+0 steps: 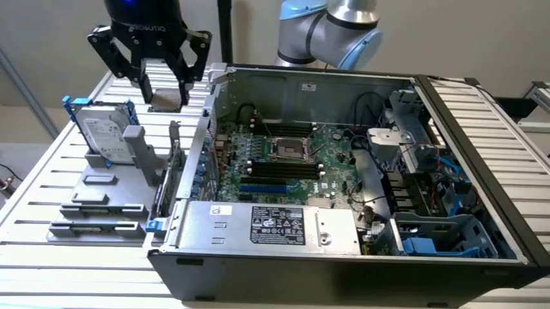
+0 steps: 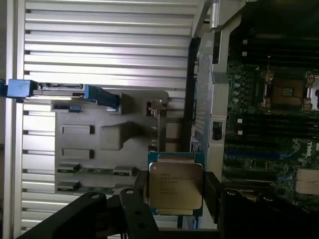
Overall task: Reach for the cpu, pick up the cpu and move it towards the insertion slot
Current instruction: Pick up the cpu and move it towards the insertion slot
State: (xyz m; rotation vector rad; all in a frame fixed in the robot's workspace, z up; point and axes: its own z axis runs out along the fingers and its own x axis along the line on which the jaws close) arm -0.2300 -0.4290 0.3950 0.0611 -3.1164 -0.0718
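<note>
Overhead, the cpu [image 1: 166, 97] is being held clamped in the tool [image 1: 163, 90] above the desk [image 1: 77, 257], left of the case [image 1: 344, 270]; the insertion slot [image 1: 290, 149] is lying uncovered, further right.

The black hand [image 1: 165, 80] hangs high at the exterior view's upper left, its fingers [image 1: 144, 80] pointing downward from a dark wrist housing with a blue glow at its top. The fingers are closed on the cpu [image 1: 166, 96], which sits between their tips with its flat face toward the camera. In the wrist view, the hand [image 2: 175, 191] clamps the chip by two opposite edges. The arm's pale blue and silver joints [image 1: 331, 29] rise at the exterior view's top centre.
</note>
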